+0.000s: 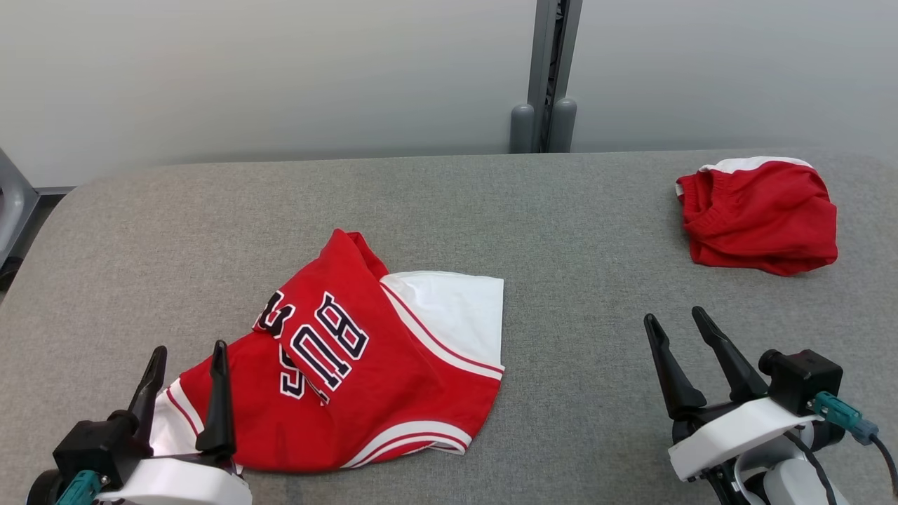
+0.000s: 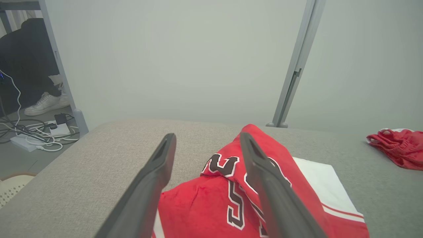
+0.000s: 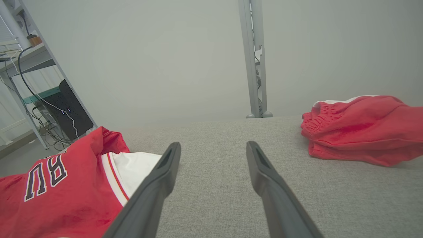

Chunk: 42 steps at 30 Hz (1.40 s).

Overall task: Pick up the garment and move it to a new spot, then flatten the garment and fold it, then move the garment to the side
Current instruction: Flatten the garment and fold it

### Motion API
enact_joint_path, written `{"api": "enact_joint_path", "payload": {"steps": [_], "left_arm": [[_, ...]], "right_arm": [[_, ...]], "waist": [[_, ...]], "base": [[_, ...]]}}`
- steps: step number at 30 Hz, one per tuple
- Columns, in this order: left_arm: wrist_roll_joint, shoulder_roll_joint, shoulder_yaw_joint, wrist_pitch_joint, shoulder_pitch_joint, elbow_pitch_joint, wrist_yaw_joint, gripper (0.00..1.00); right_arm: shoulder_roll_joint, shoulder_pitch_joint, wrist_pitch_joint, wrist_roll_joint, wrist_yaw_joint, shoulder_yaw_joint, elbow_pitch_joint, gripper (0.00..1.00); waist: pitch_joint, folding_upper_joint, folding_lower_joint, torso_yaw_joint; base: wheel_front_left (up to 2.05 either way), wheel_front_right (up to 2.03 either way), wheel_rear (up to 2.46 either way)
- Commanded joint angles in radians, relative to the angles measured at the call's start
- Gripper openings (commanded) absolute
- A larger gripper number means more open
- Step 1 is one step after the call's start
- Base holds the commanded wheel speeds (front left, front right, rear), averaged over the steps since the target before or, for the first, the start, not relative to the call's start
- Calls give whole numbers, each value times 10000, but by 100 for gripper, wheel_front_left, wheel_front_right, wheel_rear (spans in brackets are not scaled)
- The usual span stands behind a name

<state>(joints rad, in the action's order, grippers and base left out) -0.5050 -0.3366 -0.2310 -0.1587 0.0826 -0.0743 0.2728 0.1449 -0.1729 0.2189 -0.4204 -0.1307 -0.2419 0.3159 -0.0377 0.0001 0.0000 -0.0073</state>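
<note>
On the table point(image 1: 561, 210), rumpled jersey point(image 1: 365, 379), red shorts point(image 1: 761, 217)

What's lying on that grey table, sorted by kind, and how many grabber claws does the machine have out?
Lettered red and white garment: 1
Plain red garment: 1
Open grippers: 2 (left gripper, right gripper)
Total: 4

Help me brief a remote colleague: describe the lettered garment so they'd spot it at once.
On the grey table, look to the near left, by the left gripper. The crumpled jersey there is red with white trim and dark lettering, unlike the unlettered red garment bunched at the far right.
</note>
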Motion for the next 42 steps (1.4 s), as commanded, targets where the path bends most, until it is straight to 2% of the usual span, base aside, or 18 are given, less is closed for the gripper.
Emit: {"api": "enact_joint_path", "payload": {"steps": [1, 9, 13, 17, 22, 26, 30, 35, 38, 42], "left_arm": [[-39, -68, 19, -23, -182, 34, -55, 100], [-85, -105, -52, -40, -368, 165, -139, 100], [-85, -68, -133, -39, -528, 211, -189, 100], [-84, 4, -259, -9, -590, 287, -216, 100], [-106, 61, -321, -8, -658, 359, -221, 100], [-151, 82, -347, -65, -635, 447, -243, 100], [-177, 138, -412, -105, -699, 512, -254, 100], [-181, 192, -522, -142, -781, 611, -330, 100], [-211, 194, -550, -162, -767, 672, -331, 100], [-233, 228, -599, -164, -814, 736, -368, 100]], "right_arm": [[46, -28, -1, -25, -3, -28, 52, 100], [41, -96, -154, -193, -3, -92, 131, 100], [-78, -80, -817, -455, -3, -367, 428, 100], [-287, -84, -1805, -1178, -3, -991, 677, 100], [-539, -166, -2891, -2112, -3, -1271, 841, 100], [-753, 15, -4387, -3401, -3, -1381, 1012, 100], [-861, 247, -5274, -4742, -3, -1479, 799, 100], [-903, 153, -5480, -5030, -3, -1109, 1486, 100], [-921, -72, -5517, -5706, -3, -1214, 1809, 100], [-914, -454, -5203, -6054, -1, -1479, 2362, 100]], "waist": [[1, -1, 0, 8], [-24, -1, 0, 151], [-68, -1, 0, 401], [-106, -1, 0, 834], [-135, -1, 0, 1283], [-134, -1, 0, 1613], [-155, -1, 0, 1835], [-197, -1, 0, 2073], [-231, -1, 0, 2245], [-306, -1, 0, 2477]], "base": [[0, 0, 0], [0, 0, 0], [0, 0, 0], [0, 0, 0], [0, 0, 0], [0, 0, 0], [0, 0, 0], [0, 0, 0], [0, 0, 0], [0, 0, 0]]}}
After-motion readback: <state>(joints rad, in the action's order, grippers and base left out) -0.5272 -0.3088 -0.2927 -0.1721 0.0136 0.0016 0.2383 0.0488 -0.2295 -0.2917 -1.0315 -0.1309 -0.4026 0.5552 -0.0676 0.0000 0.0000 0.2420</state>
